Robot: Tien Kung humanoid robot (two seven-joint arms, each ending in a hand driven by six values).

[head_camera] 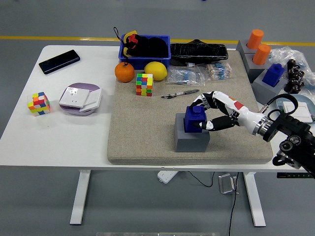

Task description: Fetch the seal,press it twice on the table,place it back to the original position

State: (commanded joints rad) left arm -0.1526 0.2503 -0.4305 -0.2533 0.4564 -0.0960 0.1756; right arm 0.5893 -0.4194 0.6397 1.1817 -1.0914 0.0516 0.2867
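The blue seal stands upright on a grey base block on the beige felt mat. My right hand reaches in from the right and arches around the seal. Its fingertips hover just above the seal's knob, and the thumb reaches across the lower right of the seal's front. The fingers are loosely curved with a small gap to the seal, not clamped on it. My left arm is out of view.
A pen and packets lie behind the seal. A Rubik's cube, orange, lemon and blue bin are at the back. Another blue seal and orange cylinders stand at the right.
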